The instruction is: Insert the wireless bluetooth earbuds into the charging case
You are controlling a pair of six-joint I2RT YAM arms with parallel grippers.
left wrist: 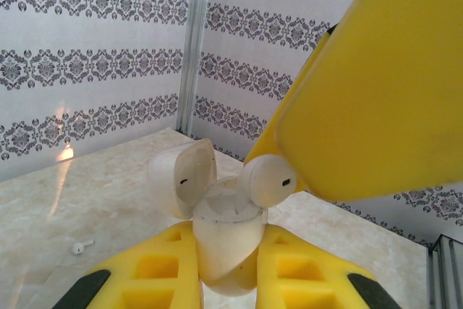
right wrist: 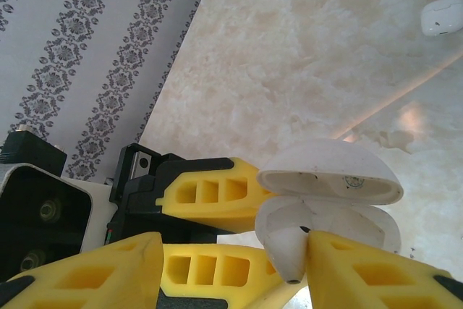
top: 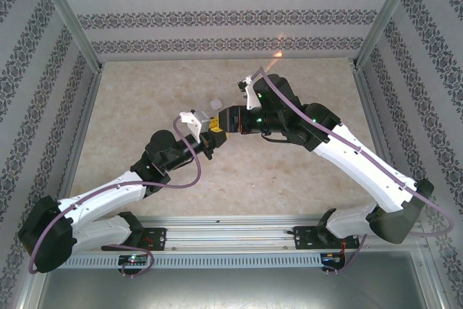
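The small white rounded plastic earbud (left wrist: 268, 179) sits at the mouth of the white rounded plastic charging case (left wrist: 224, 247), just off the tip of the right gripper (right wrist: 239, 240). One of its yellow fingers (right wrist: 376, 280) touches the earbud. The other stands clear, so the jaws are parted and not pinching it.

The left wrist view shows only the earbud's bulbous head with a dark slit, leaning beside the case's flipped-up lid. The right wrist view shows it narrowing to a dark-tipped end that points back along the right fingers, so its long axis runs roughly in line with them.

The left gripper (left wrist: 226, 233) is clenched on the case's body, which stands upright between its yellow fingers with the lid hinged open.

Beyond the left gripper's tips a second tiny white earbud (left wrist: 82, 247) lies on the beige marbled table (top: 145, 106). A rounded white piece (right wrist: 443, 16) lies well beyond the right gripper.

From above, both arms bend inward and meet nose to nose over mid-table.
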